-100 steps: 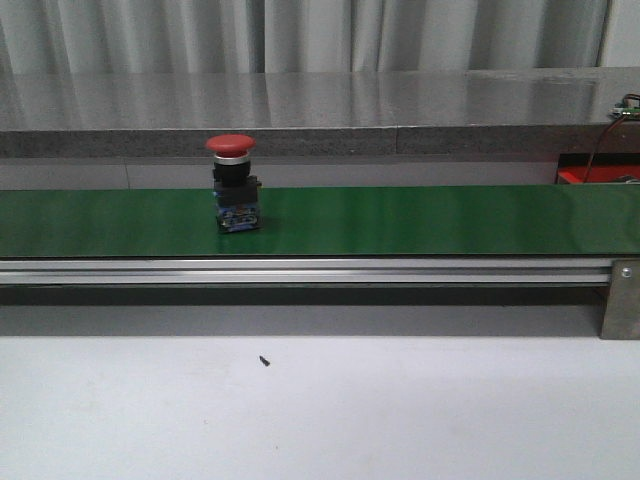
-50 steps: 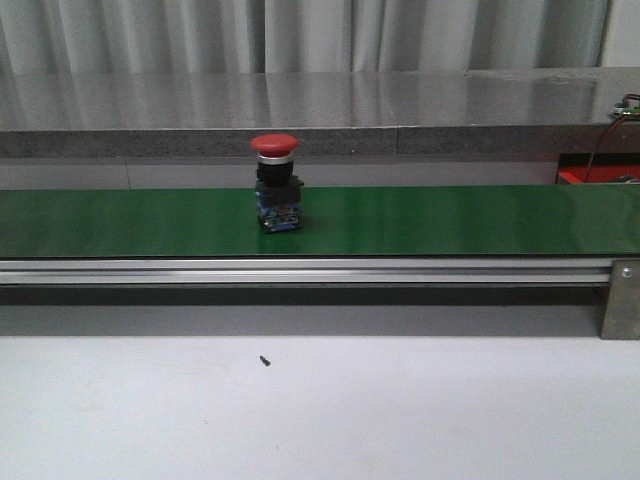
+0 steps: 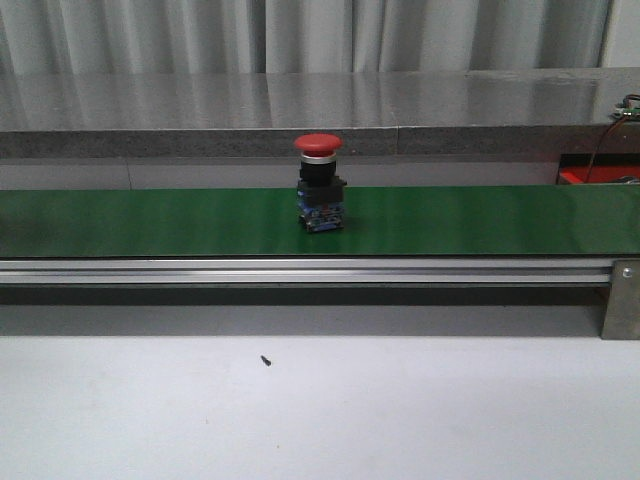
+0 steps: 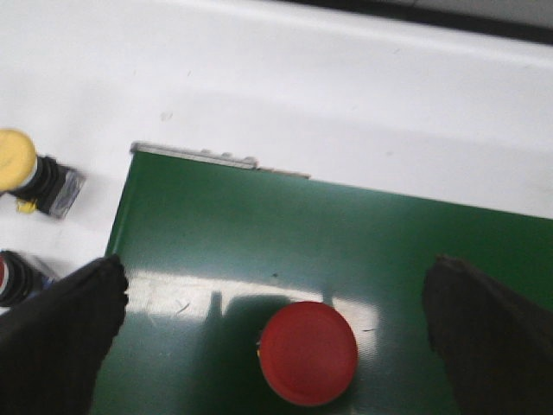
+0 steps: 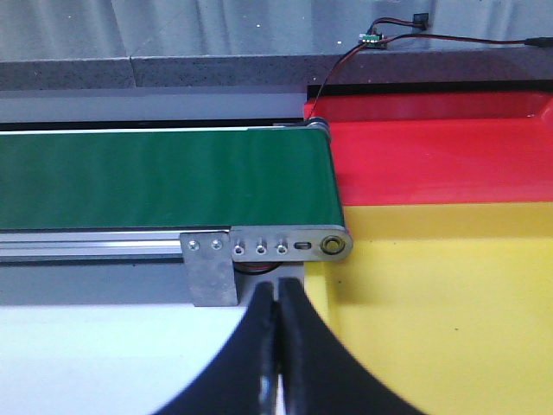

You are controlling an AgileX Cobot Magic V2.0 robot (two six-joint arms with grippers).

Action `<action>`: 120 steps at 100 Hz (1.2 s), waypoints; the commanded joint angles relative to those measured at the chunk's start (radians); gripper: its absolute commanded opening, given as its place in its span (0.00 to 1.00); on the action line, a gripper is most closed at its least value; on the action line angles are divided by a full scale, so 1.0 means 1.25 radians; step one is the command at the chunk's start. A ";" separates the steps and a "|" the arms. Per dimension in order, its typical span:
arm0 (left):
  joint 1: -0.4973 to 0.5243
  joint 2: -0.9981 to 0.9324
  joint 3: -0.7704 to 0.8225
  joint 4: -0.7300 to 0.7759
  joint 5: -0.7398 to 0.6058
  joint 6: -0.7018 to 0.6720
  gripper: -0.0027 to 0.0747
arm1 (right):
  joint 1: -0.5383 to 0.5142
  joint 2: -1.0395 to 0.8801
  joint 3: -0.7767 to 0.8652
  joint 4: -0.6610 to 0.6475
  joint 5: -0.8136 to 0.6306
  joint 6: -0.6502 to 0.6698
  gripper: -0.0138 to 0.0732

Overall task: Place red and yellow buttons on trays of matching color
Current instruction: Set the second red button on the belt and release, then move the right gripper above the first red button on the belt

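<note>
A: What's on the far left?
B: In the left wrist view, a yellow button (image 4: 15, 161) lies on its side on the white table (image 4: 346, 104), just off the belt's end. Another button (image 4: 13, 277) sits near it, partly hidden by a finger; its cap colour is hard to tell.

A: And the left gripper (image 4: 285, 337)?
B: Spread wide. Its dark fingers (image 4: 60, 337) show on both sides of the view, nothing between them but belt and a red button (image 4: 308, 352) seen from above. It isn't touching the button.

A: Where's the other red button, the one in the front view?
B: Upright on the green belt (image 3: 120, 220), approx mid-frame. The red button (image 3: 319, 183) has a mushroom cap on top, a black body and a blue base. An aluminium rail (image 3: 300, 270) runs along the belt's near edge. A small dark speck (image 3: 265, 360) lies on the table in front.

A: And to the right?
B: The belt's right end has a metal bracket (image 5: 259, 251) w/ bolts. Beside it sit two trays: the red tray (image 5: 432, 156) farther back, the yellow tray (image 5: 449, 303) nearer, touching edge to edge. Both look bare in the visible part. A thin wire (image 5: 380, 43) trails over the grey ledge behind.

A: Right gripper (image 5: 278, 346)?
B: Fingers pressed together, holding nothing, near the bracket and the yellow tray's edge.
</note>
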 commanded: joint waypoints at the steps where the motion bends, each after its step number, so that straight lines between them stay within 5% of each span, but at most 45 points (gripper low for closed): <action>1: -0.036 -0.089 -0.028 -0.009 -0.053 -0.001 0.88 | -0.001 -0.015 -0.015 -0.013 -0.067 0.000 0.08; 22: -0.130 -0.267 0.056 -0.009 -0.127 0.003 0.87 | -0.001 -0.015 -0.015 -0.014 -0.069 0.000 0.08; 45: -0.183 -0.507 0.299 -0.010 -0.275 0.003 0.84 | -0.001 -0.015 -0.015 -0.014 -0.069 0.000 0.08; 66: -0.184 -0.709 0.524 -0.010 -0.303 0.003 0.73 | -0.001 -0.015 -0.015 -0.014 -0.069 0.000 0.08; 82: -0.184 -0.831 0.654 -0.010 -0.317 0.003 0.51 | -0.001 -0.015 -0.015 -0.014 -0.130 0.000 0.08; 101: -0.184 -0.895 0.712 -0.010 -0.317 0.003 0.01 | -0.001 -0.009 -0.065 0.017 -0.134 0.000 0.08; 120: -0.184 -0.899 0.712 -0.010 -0.336 0.003 0.01 | -0.001 0.094 -0.216 0.044 0.024 0.000 0.08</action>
